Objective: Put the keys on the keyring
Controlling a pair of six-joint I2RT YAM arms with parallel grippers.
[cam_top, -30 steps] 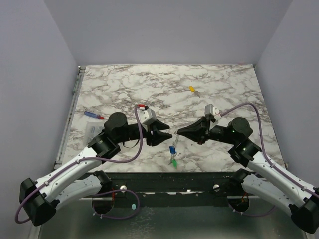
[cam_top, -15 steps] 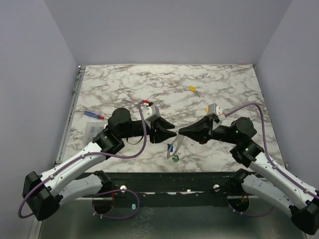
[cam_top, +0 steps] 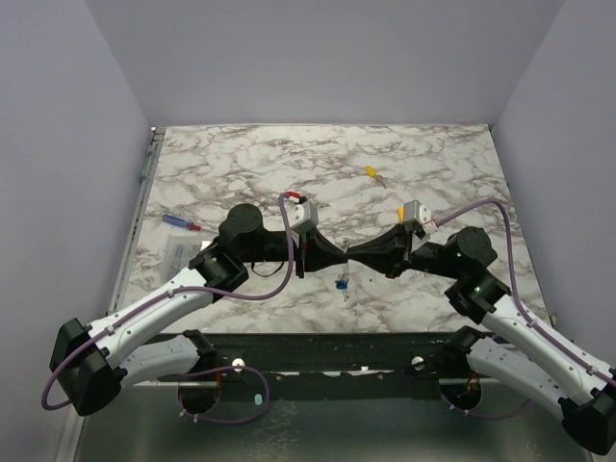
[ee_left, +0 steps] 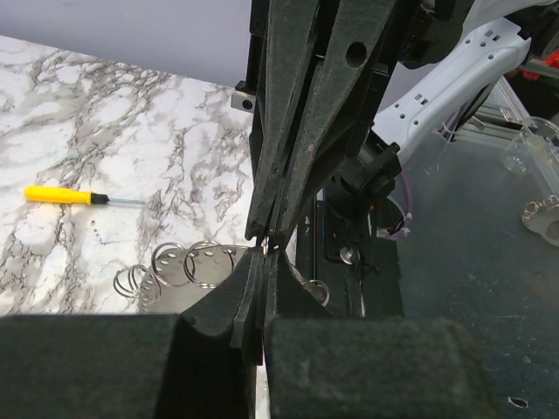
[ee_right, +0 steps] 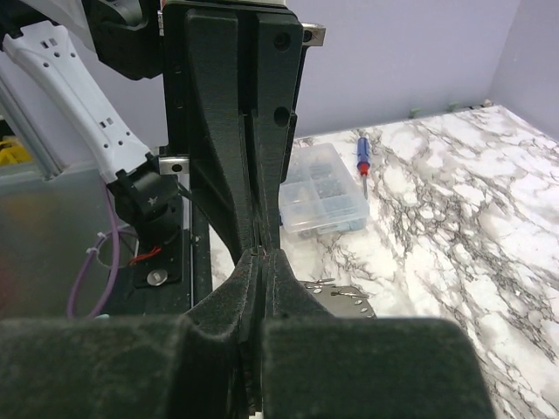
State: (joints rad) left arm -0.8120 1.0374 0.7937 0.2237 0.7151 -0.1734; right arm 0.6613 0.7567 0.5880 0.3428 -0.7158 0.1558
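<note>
My left gripper [cam_top: 339, 256] and right gripper [cam_top: 354, 256] meet tip to tip above the near middle of the marble table. Both are shut, with a thin glint of metal pinched where the tips touch, in the left wrist view [ee_left: 266, 255] and the right wrist view [ee_right: 262, 255]. The keyring is mostly hidden between the fingers. A blue-headed key [cam_top: 341, 284] hangs just below the meeting point. Silver wire loops [ee_left: 188, 264] show low and left of my left fingertips. A yellow-headed piece with a thin silver shaft [cam_top: 371, 171] lies alone on the far table and also shows in the left wrist view [ee_left: 65, 195].
A slim blue-and-red stick [cam_top: 181, 221] and a clear plastic box [cam_top: 178, 252] lie at the table's left edge; both show in the right wrist view, the stick [ee_right: 362, 157] and the box [ee_right: 321, 188]. The table's near edge [cam_top: 318, 332] runs just below the grippers.
My left gripper has moved right until its tips meet the right gripper's. The hanging keys have risen closer under the tips; the green key no longer shows.
</note>
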